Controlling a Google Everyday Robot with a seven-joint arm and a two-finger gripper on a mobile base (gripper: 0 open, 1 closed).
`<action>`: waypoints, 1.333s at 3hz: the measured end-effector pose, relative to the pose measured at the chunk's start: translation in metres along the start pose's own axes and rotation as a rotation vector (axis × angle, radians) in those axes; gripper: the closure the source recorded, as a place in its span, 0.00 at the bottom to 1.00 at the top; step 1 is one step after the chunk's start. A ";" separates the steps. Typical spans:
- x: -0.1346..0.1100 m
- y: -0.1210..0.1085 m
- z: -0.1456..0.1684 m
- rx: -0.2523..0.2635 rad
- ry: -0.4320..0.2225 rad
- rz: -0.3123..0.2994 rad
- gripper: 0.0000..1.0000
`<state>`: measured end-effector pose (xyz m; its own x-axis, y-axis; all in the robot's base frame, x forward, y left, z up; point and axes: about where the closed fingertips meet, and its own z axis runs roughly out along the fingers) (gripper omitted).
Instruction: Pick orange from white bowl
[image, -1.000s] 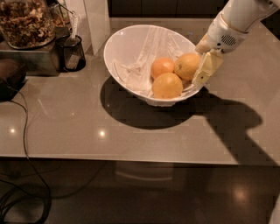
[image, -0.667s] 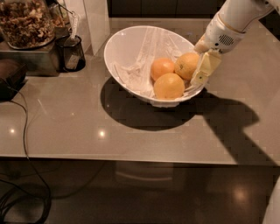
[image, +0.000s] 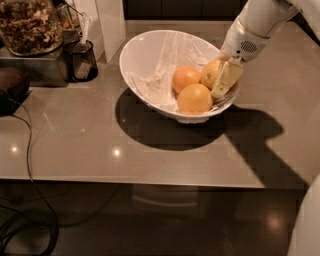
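Observation:
The white bowl (image: 145, 55) stands tilted on the grey counter, with a thin wrinkly liner sheet inside. Three round fruits lie in its right half. The orange (image: 210, 73) is the palest one, at the back right against the rim. A deeper orange fruit (image: 185, 78) lies to its left and a rounder one (image: 194, 99) in front. My gripper (image: 223, 81) comes down from the upper right on a white arm. It reaches over the bowl's right rim and sits against the right side of the orange, hiding part of it.
A black mesh cup (image: 82, 61) and a glass jar of nuts (image: 30, 25) on a metal box stand at the back left. A white post (image: 111, 27) rises behind the bowl. A dark object with a cable (image: 10, 87) lies at the left edge. The counter's front edge (image: 150, 181) runs across.
My gripper has shifted slightly left, further in over the bowl's rim and closer against the orange. The front fruit and the bowl have moved slightly right.

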<state>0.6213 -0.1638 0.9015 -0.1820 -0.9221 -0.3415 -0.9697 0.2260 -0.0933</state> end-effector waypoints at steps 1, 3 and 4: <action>-0.010 0.006 0.012 -0.030 0.016 -0.031 0.33; -0.008 0.025 0.027 -0.068 0.051 -0.050 0.72; -0.009 0.025 0.025 -0.068 0.051 -0.050 0.95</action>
<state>0.6026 -0.1423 0.8788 -0.1396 -0.9470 -0.2894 -0.9863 0.1590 -0.0446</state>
